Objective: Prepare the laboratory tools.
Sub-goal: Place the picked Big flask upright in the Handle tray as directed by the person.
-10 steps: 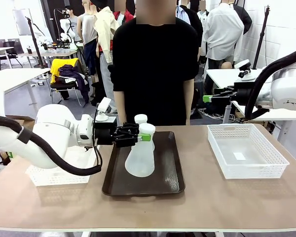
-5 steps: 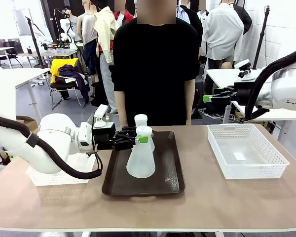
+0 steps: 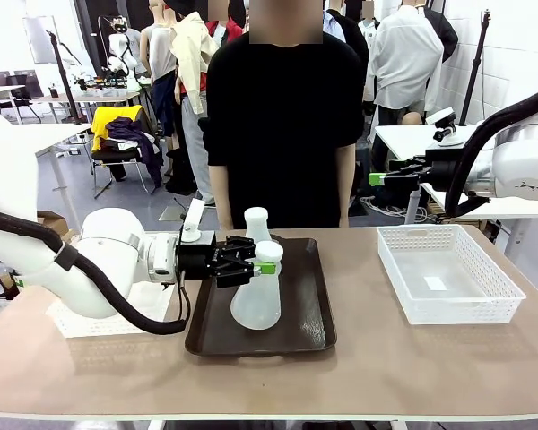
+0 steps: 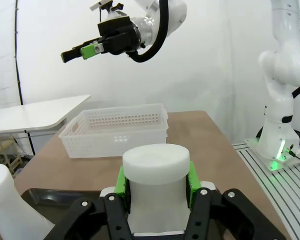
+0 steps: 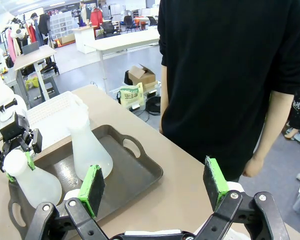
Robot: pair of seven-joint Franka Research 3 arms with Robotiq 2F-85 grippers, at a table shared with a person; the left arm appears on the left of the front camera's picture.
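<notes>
My left gripper (image 3: 254, 260) is shut on the neck of a frosted white conical flask (image 3: 255, 305). The flask's base is low over the dark brown tray (image 3: 309, 331), and I cannot tell whether it touches. In the left wrist view the green pads (image 4: 121, 181) clamp the flask's neck (image 4: 156, 192). A second flask (image 3: 255, 222) stands upright at the tray's far end, just behind the first. My right gripper (image 3: 381, 178) hangs open in the air at the right, holding nothing. The right wrist view looks past that gripper (image 5: 154, 186) at both flasks (image 5: 89, 145) (image 5: 30, 180).
A white mesh basket (image 3: 448, 273) sits on the table's right side, and another basket (image 3: 108, 315) lies at the left under my left arm. A person in a black shirt (image 3: 282, 116) stands at the far edge behind the tray, arms down.
My left gripper has come down and shifted slightly right with the flask, bringing its base lower toward the tray. The right arm and the second flask have not moved.
</notes>
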